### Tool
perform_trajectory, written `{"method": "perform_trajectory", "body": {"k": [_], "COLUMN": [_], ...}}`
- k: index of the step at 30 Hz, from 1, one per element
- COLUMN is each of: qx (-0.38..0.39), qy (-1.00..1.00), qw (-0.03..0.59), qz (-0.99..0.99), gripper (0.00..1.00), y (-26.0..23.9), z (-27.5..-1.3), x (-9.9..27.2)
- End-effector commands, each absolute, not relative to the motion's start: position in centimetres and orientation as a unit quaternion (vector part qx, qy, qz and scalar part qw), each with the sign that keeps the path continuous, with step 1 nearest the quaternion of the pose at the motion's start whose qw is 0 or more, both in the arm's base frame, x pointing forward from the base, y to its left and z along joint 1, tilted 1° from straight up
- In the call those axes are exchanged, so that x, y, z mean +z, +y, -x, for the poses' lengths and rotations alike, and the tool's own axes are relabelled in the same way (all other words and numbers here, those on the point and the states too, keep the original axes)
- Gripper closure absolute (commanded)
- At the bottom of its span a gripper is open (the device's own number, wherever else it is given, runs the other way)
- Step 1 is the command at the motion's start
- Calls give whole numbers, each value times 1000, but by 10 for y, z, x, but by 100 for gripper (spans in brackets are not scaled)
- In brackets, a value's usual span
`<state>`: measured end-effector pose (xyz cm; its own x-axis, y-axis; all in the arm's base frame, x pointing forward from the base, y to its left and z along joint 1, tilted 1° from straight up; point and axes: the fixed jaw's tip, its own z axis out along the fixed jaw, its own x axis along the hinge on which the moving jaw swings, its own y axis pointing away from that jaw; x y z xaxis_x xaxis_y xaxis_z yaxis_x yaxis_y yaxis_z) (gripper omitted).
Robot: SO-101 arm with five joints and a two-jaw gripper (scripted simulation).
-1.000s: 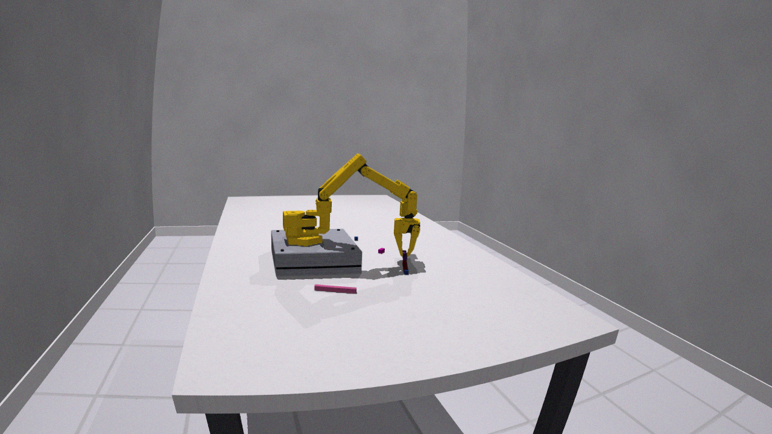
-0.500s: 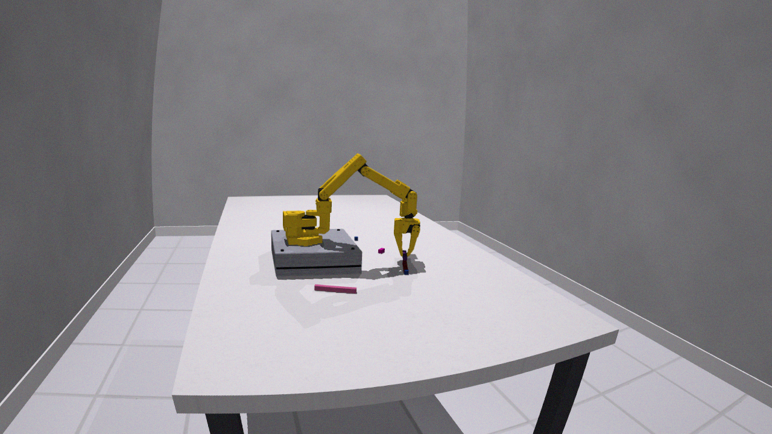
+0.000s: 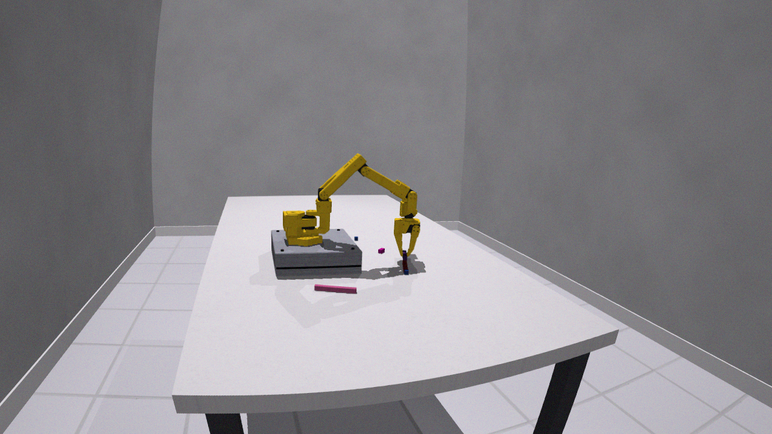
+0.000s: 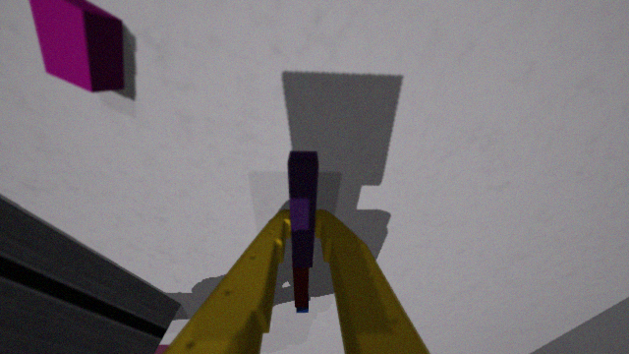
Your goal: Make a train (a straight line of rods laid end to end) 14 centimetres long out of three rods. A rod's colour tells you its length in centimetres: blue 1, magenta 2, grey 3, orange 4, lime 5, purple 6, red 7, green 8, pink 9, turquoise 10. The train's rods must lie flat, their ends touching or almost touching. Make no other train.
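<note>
Wrist view shows the gripper (image 4: 301,231) clenched on the purple rod (image 4: 303,206), lined up just beyond the red rod (image 4: 301,287) with the blue rod (image 4: 302,310) at its near end, probably to close the 14-centimetre train.

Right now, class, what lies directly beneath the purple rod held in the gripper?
Below the purple rod in the gripper a red rod shows, then a blue one; whether their ends touch is hidden.
</note>
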<state>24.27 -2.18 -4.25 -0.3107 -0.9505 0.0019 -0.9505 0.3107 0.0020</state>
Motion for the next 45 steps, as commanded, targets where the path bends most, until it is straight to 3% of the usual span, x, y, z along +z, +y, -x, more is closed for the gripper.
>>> {"method": "perform_trajectory", "body": {"k": [1,45], "qx": [-4,-5], "qy": [-809,-809], "qw": [5,5], "qz": [-587,-588], "gripper": [100,100], "y": [-19,-19], "z": [-242,-241], "x": [-44,-49]}}
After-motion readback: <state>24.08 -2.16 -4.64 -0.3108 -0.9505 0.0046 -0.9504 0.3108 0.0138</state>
